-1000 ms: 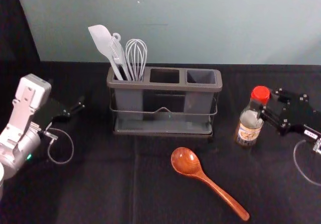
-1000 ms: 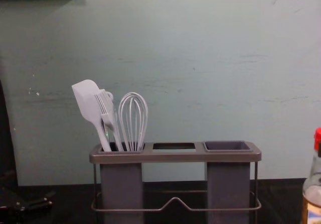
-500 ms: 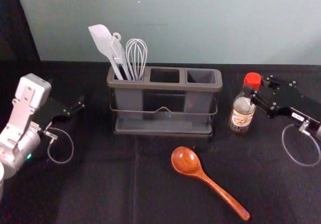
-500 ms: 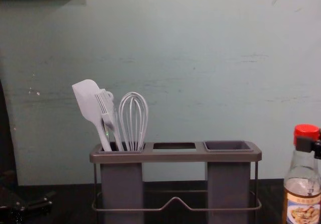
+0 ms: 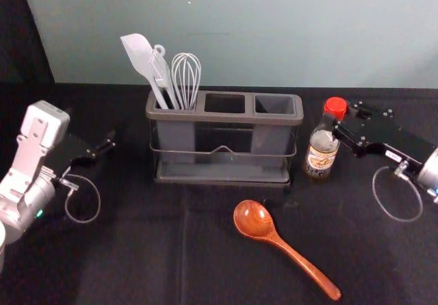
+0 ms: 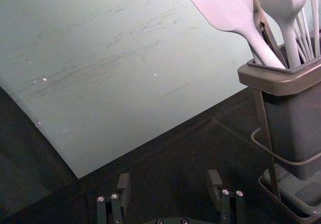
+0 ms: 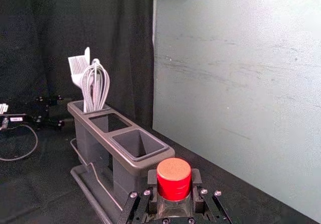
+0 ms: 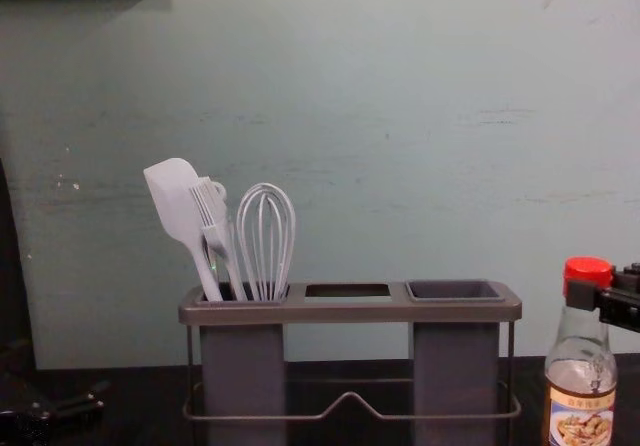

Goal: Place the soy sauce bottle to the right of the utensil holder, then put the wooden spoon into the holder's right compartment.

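Nearest, the wooden spoon is lying before the utensil holder. Beyond, the right gripper, drawn in to bottle width, is clasping the upright soy sauce bottle just beside the holder's right end. Left of the holder, the left gripper is resting, spread wide and holding nothing.

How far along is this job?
Looks done: the soy sauce bottle is upright, right of the utensil holder. In hand: the right tool grips its top; final placement is unclear. Left: releasing it, then moving the wooden spoon from the table into the empty right compartment. The left tool idles left of the holder.
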